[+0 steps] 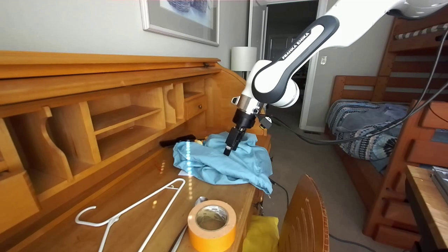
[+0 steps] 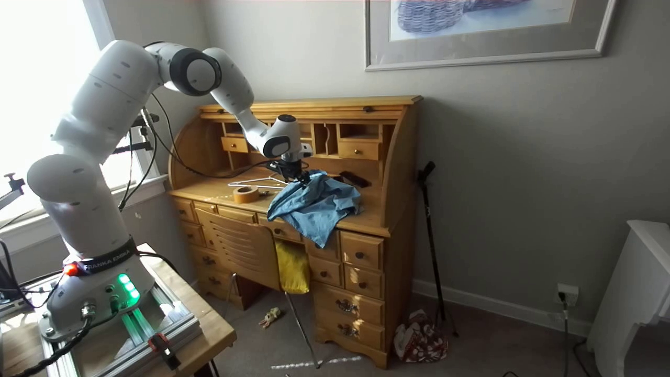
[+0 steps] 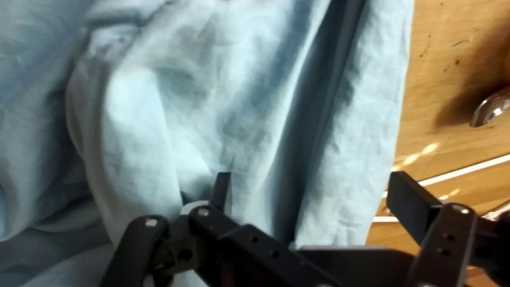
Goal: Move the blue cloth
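Exterior views: on the desk (image 2: 378, 208), the cloth (image 2: 317, 204) is heaped, draped partly over the front. Nothing is held by the spread gripper (image 3: 310, 189); should too little be pinched, slipping could be caused by the overhang.

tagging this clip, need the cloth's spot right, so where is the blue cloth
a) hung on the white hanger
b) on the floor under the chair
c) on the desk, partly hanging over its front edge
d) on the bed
c, since in an exterior view the blue cloth lies crumpled on the desk with a corner hanging down past the front edge.
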Motion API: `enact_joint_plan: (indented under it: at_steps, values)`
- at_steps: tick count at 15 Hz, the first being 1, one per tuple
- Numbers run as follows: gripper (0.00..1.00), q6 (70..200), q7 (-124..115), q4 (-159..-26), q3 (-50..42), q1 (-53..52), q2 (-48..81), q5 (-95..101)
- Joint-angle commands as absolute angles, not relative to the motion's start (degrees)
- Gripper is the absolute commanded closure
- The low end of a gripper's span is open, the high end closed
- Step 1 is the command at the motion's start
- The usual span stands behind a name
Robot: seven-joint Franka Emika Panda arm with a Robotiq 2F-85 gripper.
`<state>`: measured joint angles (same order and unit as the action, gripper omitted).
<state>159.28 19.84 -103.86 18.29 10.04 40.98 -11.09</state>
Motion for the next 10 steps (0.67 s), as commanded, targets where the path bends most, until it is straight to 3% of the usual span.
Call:
enact_joint_plan:
  at_steps: [1, 3, 4, 6, 10]
  values:
    - [0.0, 159.9, 22.1, -101.6, 20.6, 9.9, 44.1, -11.1]
    - [0.0, 159.0, 23.0, -100.6, 21.6, 10.0, 46.0, -11.0]
    - [0.22, 159.0, 23.0, -100.1, 21.6, 9.8, 46.8, -10.8]
    - [0.32, 159.0, 23.4, -99.4, 21.7, 9.7, 48.0, -10.4]
    - [0.62, 158.5, 23.1, -97.9, 21.0, 9.1, 49.7, -9.7]
